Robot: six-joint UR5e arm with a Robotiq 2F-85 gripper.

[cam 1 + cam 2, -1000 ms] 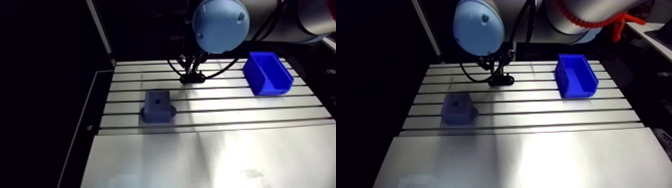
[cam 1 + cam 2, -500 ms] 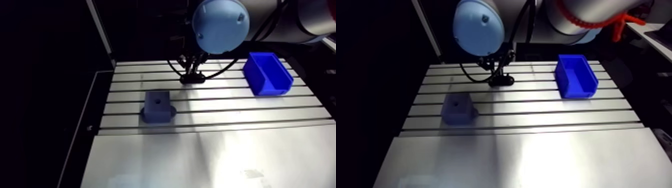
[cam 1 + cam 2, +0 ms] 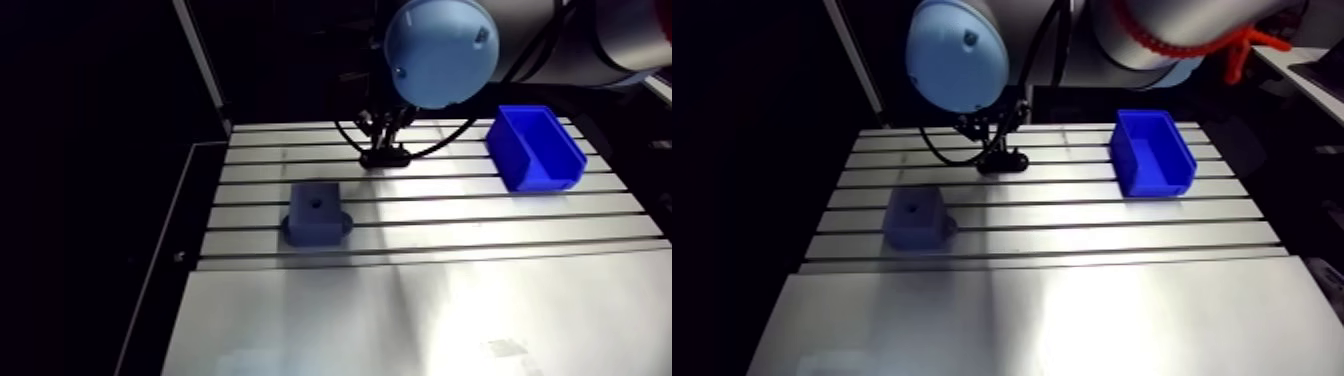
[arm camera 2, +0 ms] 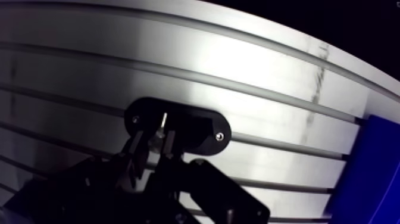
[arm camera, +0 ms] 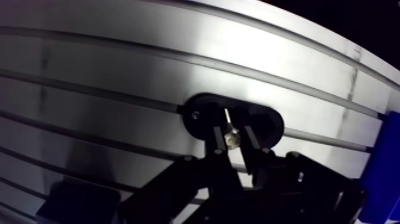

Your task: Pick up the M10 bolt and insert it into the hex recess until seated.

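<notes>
Open around the small shiny bolt (image 5: 228,122): gripper (image 5: 233,138) jaws apart, only the bolt between them, over the black oval plate (image 5: 199,113) on the table (image 5: 119,59).

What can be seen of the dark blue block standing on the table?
The dark blue block is box-shaped and matte, like plastic, with a wider rounded base. Its top face has one small dark hole; its shape is too small to tell. It stands upright on the slotted table, touching nothing else, well apart from the gripper and the blue bin.
</notes>
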